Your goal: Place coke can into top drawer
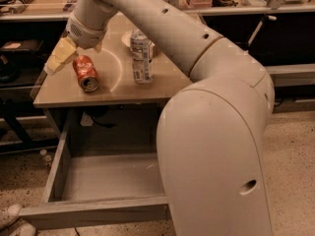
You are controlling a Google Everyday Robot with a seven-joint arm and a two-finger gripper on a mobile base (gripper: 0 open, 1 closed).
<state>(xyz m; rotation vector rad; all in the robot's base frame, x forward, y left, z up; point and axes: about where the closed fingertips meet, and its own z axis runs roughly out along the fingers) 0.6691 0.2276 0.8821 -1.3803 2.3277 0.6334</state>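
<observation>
The coke can (86,73) is red and lies on its side on the left part of the tan table top (118,90). My gripper (74,58) hangs just above and to the left of the can, open, with one yellowish finger (59,59) beside the can's left end. It holds nothing. The top drawer (98,181) is pulled out wide open below the table's front edge, and its inside is bare. My large arm covers the right half of the view.
A clear plastic water bottle (141,57) stands upright in the middle of the table, right of the can. A white dish (127,37) sits behind it. Dark shelving and a cluttered counter run along the back. A shoe (10,214) lies on the floor at the lower left.
</observation>
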